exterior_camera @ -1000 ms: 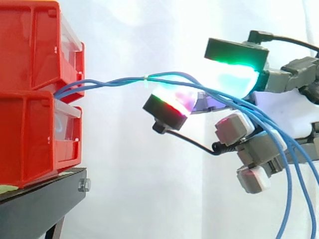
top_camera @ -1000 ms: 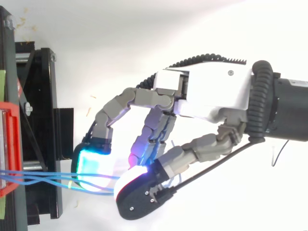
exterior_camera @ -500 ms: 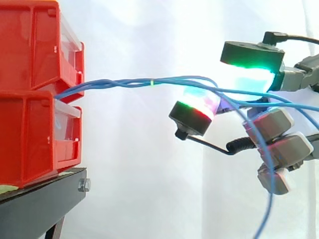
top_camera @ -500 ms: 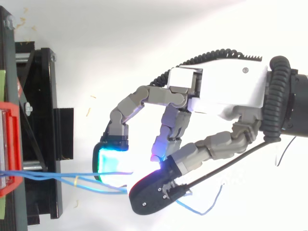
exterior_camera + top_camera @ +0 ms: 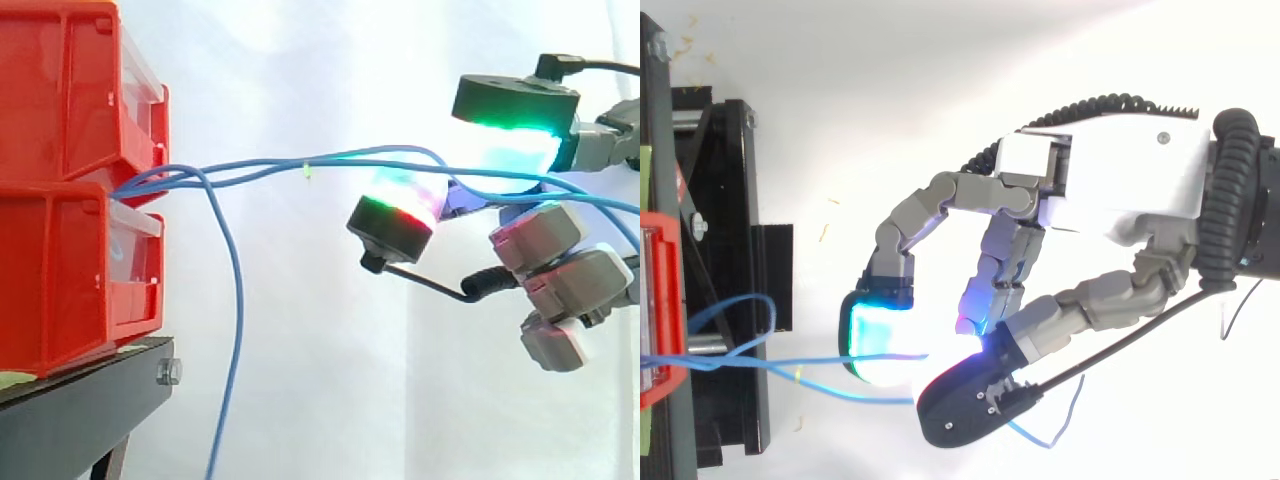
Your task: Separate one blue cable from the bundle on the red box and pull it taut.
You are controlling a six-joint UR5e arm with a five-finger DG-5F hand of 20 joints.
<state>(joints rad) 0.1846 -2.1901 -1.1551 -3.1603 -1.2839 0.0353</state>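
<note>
Hand [image 5: 1110,180] pinching blue cable [image 5: 340,160] right of red box [image 5: 60,250]; best drawn level rightward with firm pinch, leaving hanging strand [image 5: 239,300] slack

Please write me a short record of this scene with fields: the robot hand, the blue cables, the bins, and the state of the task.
robot hand: comes in from the right, fingers curled, pinching blue cables between two glowing pads
held cables: run about level from the red bins to the pads, with little sag
loose cable: hangs from the bins, down past the black stand
task state: more than one strand seems to reach the pinch; exact count unclear
</note>
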